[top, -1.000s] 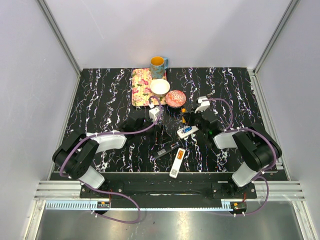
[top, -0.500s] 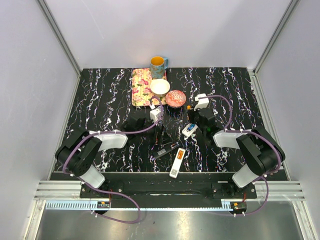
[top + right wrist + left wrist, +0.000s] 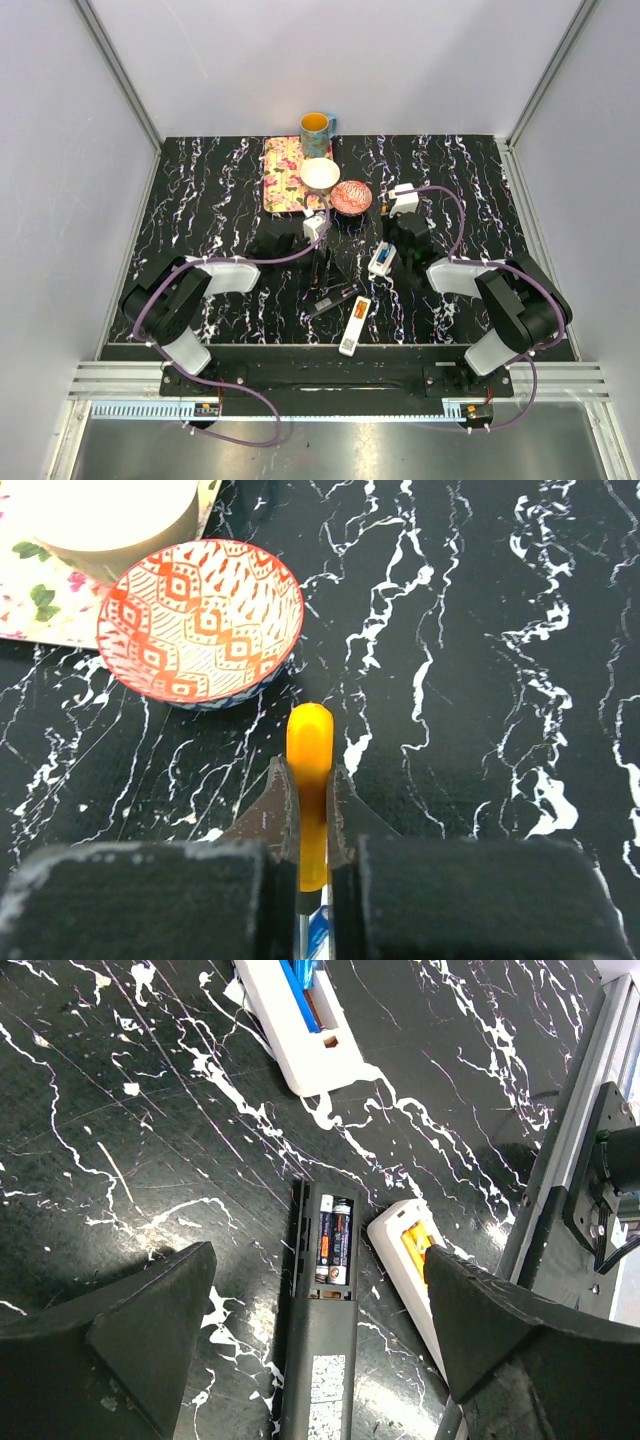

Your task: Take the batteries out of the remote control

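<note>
Left gripper (image 3: 318, 1260) hangs wide open with nothing in it, its two dark wedge-shaped fingers (image 3: 130, 1340) filling the lower corners of the left wrist view. Low in the middle, right between them, lies the black remote (image 3: 318, 1360), back cover off. Two dark-labelled batteries (image 3: 333, 1240) sit side by side in the open bay, straight under the gap and touched by neither finger. Just right of it, close to the finger on that side, a white remote (image 3: 388, 1232) shows an orange battery (image 3: 412, 1248) in its slot. At the top edge a second white remote (image 3: 305, 1045) carries a blue battery (image 3: 300, 978), well apart from the fingers.

Over to the right gripper (image 3: 310, 790): jaws pinched tight on an orange-handled screwdriver (image 3: 310, 735). The smooth, rounded handle end pokes out past the fingertips toward the top of the frame, and a thin grey shaft runs back between them. A sliver of blue and white peeps out at the bottom edge under the jaws; hard to say from there what it is.

Beyond the handle tip, upper left, sits a red-and-white patterned bowl (image 3: 200, 620), near but apart. Behind it a plain cream bowl (image 3: 110, 515) rests on a floral mat (image 3: 30, 610). In the top view a yellow-and-blue mug (image 3: 316, 127) stands at the far edge of the table (image 3: 200, 200), glossy black with white marble veins.
</note>
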Available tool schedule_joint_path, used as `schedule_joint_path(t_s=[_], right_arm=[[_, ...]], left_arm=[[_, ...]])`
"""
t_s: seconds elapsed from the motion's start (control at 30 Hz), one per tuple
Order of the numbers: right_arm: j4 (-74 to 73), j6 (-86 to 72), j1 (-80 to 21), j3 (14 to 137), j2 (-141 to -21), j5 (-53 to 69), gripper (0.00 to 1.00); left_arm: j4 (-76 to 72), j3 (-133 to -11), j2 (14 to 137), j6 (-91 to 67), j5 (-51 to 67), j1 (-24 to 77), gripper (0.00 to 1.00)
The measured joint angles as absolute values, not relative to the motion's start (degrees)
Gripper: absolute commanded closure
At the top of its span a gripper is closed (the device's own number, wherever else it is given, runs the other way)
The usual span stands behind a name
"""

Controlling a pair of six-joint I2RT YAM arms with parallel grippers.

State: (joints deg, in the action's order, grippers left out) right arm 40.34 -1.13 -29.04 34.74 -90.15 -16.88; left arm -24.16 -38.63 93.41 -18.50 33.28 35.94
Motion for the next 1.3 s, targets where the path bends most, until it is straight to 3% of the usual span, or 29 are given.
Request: schedule_joint_path(t_s=[0.67,1.3], right_arm=[[41.8,-3.3,-28.9,35.6,-86.5,-20.3,1.0],[42.7,-9.6,-28.4,32.4,-88.0,-25.0,1.0]], left_arm=[[-24.1,-49.5,102.9,-19.8,35.7,35.9,0.14],[-26.3,-64.4,119.9,-24.5,40.6,36.2,0.22]])
